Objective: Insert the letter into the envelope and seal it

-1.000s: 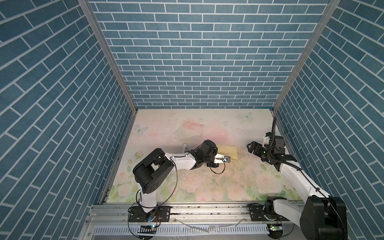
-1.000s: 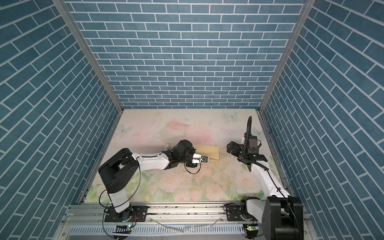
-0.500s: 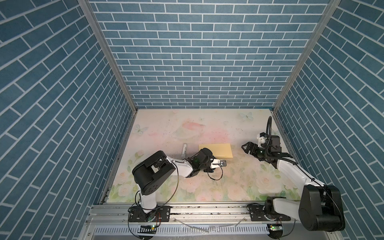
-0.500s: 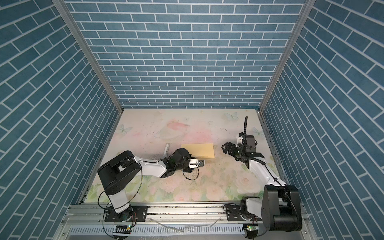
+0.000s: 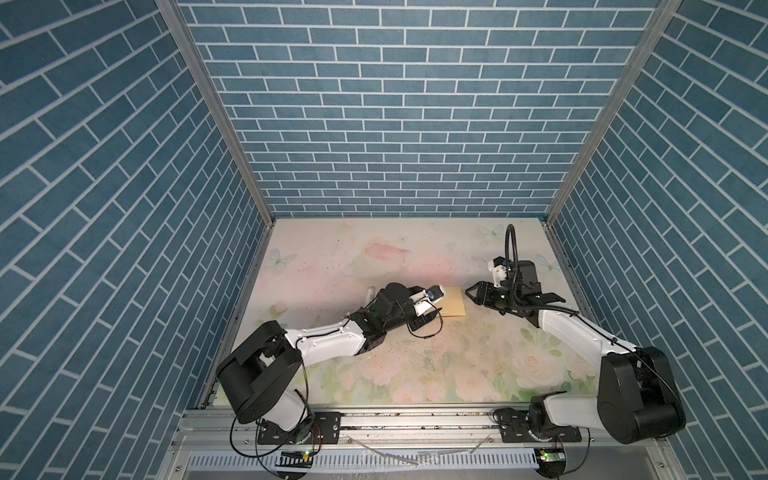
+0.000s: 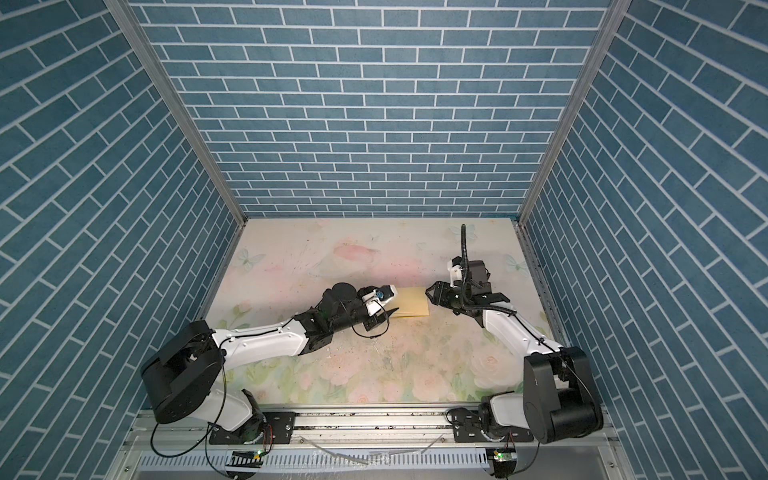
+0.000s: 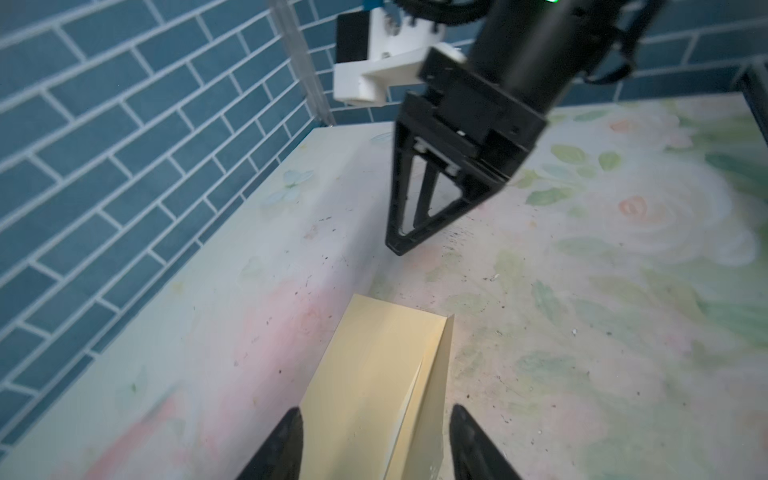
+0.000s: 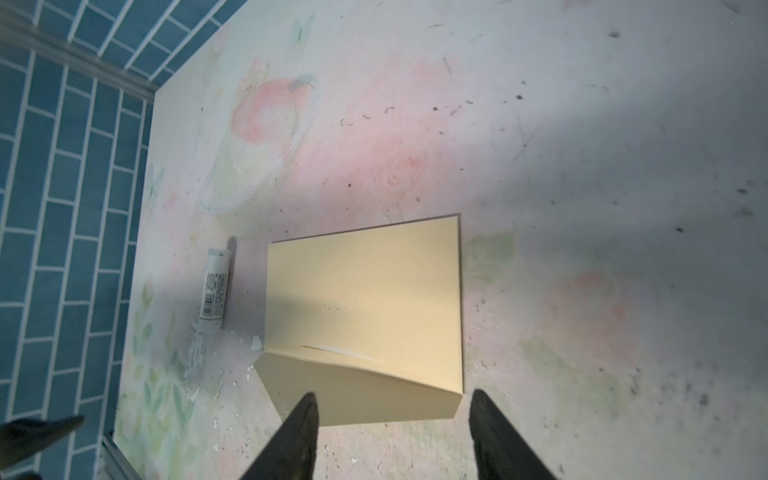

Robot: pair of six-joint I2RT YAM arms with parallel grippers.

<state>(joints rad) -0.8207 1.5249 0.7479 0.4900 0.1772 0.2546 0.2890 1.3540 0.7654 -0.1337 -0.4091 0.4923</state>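
I see a booth of blue brick-pattern walls (image 5: 395, 104) around a pastel floral desk (image 5: 374, 249), its surface scuffed and flecked with dark specks and white crumbs. The envelope (image 5: 454, 301) lies flat near the desk's middle, slightly toward 3 o'clock, with a flap creased along one edge. The left tool (image 7: 374, 411) hangs over its 9 o'clock end, jaws apart and empty. The right tool (image 5: 471, 296) sits just off its 3 o'clock end, also spread, holding nothing. A small white tube (image 8: 215, 286) lies at the envelope's 9 o'clock.
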